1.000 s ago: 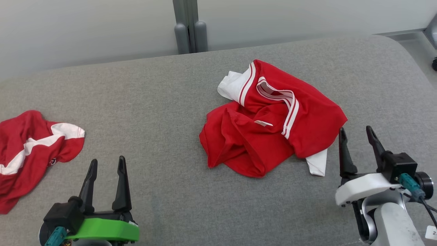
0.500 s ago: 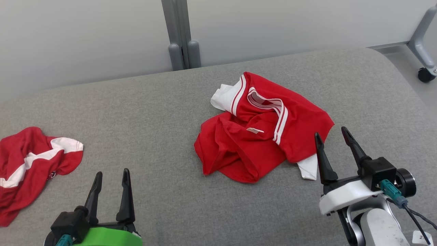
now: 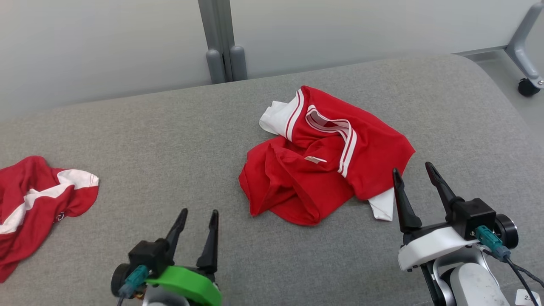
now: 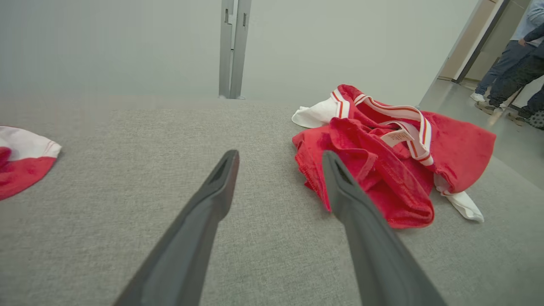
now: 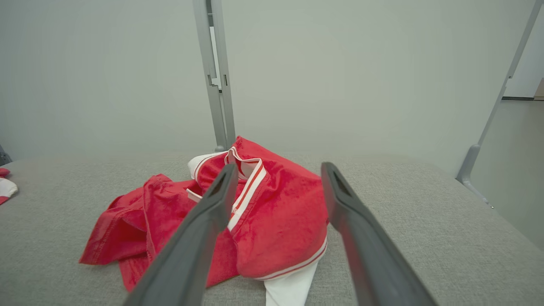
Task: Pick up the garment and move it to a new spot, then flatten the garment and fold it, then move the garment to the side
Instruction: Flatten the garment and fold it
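A: Left gripper [image 3: 199, 211] first. How wide?

B: Parted all the way, fingers in a narrow V. Holds nothing, touches nothing. Hangs over the bare grey padded surface [image 3: 170, 140], at 7 o'clock from the garment [image 3: 327, 157] and well apart from it.

A: And the right gripper [image 3: 412, 167]?

B: Parted much the same, also empty. Sits at 4 o'clock of the garment, just beside its hem and the white sleeve end [image 3: 382, 206]. No contact to be made out. In the right wrist view, points straight across the red heap, with one finger in front of the striped collar.

A: Arm poses?

B: Both low at the 6 o'clock edge of the head view, fingers aimed roughly toward 12. On the left, tilted slightly toward 1, with a green wrist shell [image 3: 187, 282] below. On the right, tilted toward 11, with a white wrist shell [image 3: 429, 246].

A: Garment itself?

B: Crumpled, red with white striped trim, collar opening up. Lies just off the centre of the surface, toward 1 o'clock.

A: Anything readable?

B: White tag [image 4: 396, 137] by the collar, print too small to read. White sticker [image 3: 529, 296] on the right arm at 5 o'clock, cut off by the frame edge, unreadable.

A: Anything else around?

B: Second red-and-white cloth [image 3: 38, 199] at 9 o'clock, well apart. Grey post [image 3: 219, 42] at 12. A person's legs [image 4: 505, 63] at 2 o'clock in the left wrist view.
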